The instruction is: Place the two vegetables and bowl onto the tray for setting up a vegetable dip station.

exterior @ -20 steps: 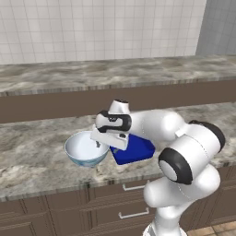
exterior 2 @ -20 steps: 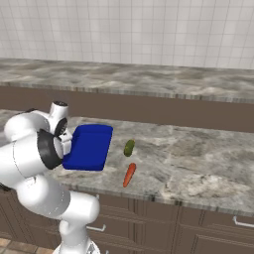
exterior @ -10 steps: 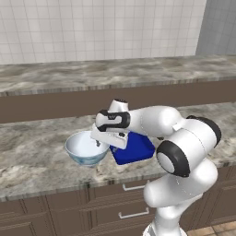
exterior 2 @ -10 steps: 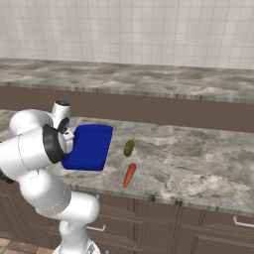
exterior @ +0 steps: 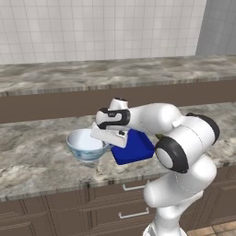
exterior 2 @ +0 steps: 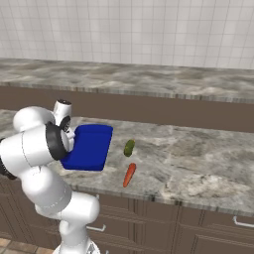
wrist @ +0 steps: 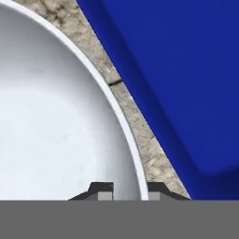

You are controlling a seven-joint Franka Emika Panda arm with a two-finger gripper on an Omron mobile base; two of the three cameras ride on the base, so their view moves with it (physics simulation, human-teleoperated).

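The white bowl with a pale bluish outside is held a little above the counter just left of the blue tray. My gripper reaches down over the bowl's right rim. In the hand view the bowl curves between my two fingertips, one inside and one outside the rim, and the gripper is shut on it. The tray lies bare right beside it. The green cucumber and the orange carrot lie on the counter right of the tray.
The marble counter's front edge runs close below the bowl, with drawers underneath. A raised back ledge and a tiled wall stand behind. Open counter stretches right of the vegetables.
The jaws have gone from wide open to closed on the bowl's rim. The arm and bowl have risen a little; the tray and vegetables have stayed where they were.
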